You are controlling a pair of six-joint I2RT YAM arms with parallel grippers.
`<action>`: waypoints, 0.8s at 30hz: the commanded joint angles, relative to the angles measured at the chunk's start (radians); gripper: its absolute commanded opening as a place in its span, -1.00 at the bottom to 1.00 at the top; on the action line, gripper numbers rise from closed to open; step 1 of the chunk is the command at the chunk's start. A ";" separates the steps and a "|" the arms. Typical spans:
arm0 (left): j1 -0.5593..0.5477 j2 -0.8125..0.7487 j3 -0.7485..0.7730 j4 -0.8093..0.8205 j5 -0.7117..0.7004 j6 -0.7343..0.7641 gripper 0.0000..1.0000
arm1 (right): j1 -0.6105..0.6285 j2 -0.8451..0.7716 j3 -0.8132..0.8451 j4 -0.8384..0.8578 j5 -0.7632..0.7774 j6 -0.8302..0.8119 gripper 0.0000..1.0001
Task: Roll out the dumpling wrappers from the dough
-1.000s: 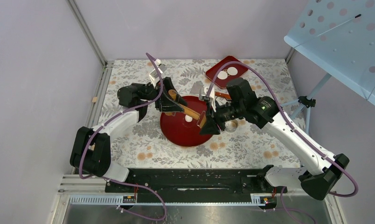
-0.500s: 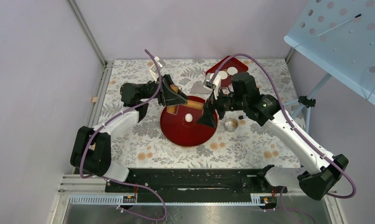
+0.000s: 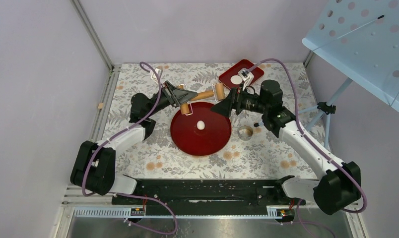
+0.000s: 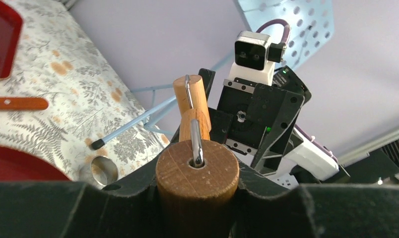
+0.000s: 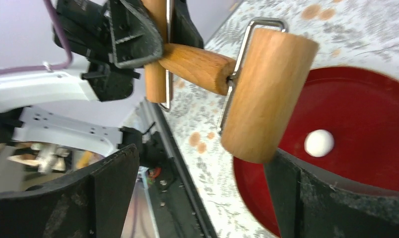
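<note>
The left gripper [image 4: 196, 196] was clamped on one wooden end of the rolling pin [image 3: 203, 95], its jaws pressed against the roller on both sides; it held the pin in the air above the far rim of the round red plate [image 3: 187, 141], the smaller roller pointing toward the other arm. The right gripper [image 5: 220, 196] stood with its fingers wide apart and held nothing; the small roller hung just in front of it in its wrist view, but touched neither finger.

The dough [image 3: 201, 125] lay as a small white ball near the middle of the plate, round and unflattened; the pin was above and beyond it, well clear.

On the red tray [image 3: 249, 72] at the far side of the table one of the dumpling wrappers [image 3: 235, 79] showed as a flat white disc; the right wrist covered part of the tray, so any further discs could not be counted. The metal ring cutter [image 3: 245, 132] sat on the cloth just beside the plate's right edge.

Judged from this, at least one wrapper was finished and set aside; the present ball was not yet rolled; lowering the pin, flattening the ball, cutting with the ring and moving the disc to the tray all appeared to remain.
</note>
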 commanded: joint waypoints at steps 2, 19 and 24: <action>-0.014 -0.081 -0.064 0.044 -0.159 0.030 -1.00 | -0.003 0.037 -0.058 0.417 -0.063 0.326 0.97; -0.080 -0.080 -0.091 0.027 -0.131 0.108 -1.00 | -0.003 0.121 -0.079 0.443 0.011 0.404 0.77; -0.097 -0.066 -0.082 0.045 -0.128 0.099 -1.00 | -0.003 0.133 -0.091 0.452 0.013 0.401 0.56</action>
